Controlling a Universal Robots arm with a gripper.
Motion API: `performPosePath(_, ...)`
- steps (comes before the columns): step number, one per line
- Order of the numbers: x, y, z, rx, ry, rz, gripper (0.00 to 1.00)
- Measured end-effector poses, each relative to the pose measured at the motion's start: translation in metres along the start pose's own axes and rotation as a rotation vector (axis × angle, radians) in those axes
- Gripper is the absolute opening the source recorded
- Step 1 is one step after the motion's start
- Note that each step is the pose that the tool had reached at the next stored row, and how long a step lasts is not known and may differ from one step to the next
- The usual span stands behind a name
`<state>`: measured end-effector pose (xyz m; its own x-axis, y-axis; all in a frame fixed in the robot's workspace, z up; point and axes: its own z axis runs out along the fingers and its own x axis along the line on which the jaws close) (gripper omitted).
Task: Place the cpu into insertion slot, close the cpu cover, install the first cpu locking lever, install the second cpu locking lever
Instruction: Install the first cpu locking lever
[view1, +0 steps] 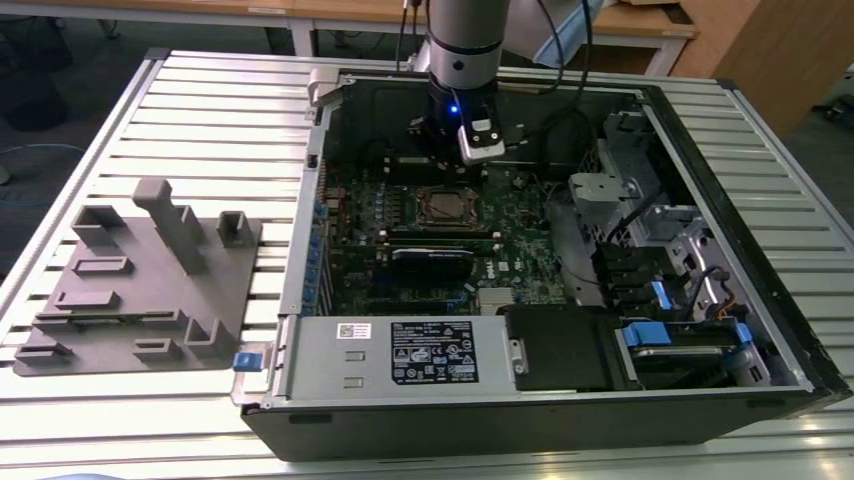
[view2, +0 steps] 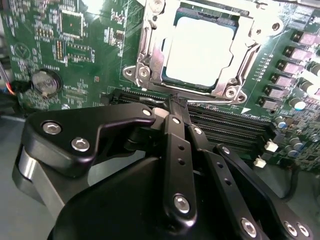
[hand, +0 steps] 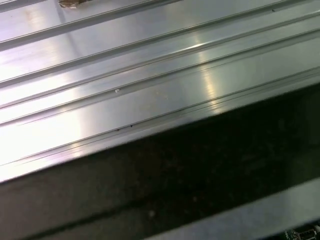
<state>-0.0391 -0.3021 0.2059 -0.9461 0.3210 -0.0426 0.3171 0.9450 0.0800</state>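
The cpu (view2: 200, 50), a silvery square chip, sits in the insertion slot (view1: 443, 205) on the green board. The cpu cover (view2: 150, 45), a silver frame, lies flat around the chip. A thin metal lever runs along one side of the frame (view2: 250, 57). My gripper (view2: 175, 102) hovers just beside the socket, over the long black memory slots (view2: 230, 127). Its black fingers (view2: 172, 145) are shut together with nothing between them. In the exterior view my gripper (view1: 441, 150) hangs inside the open computer case, behind the socket.
The case walls (view1: 314, 200) surround the board. A black card (view1: 434, 258) lies in front of the socket, the power supply (view1: 414, 350) nearer still, and drive cages (view1: 667, 260) stand at the exterior view's right. A grey fixture (view1: 134, 280) rests on the ribbed table (hand: 150, 75).
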Motion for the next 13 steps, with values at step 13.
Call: performPosePath(13, 0.0005, 0.0018, 0.0005, 0.0008, -0.0019, 0.023, 0.11)
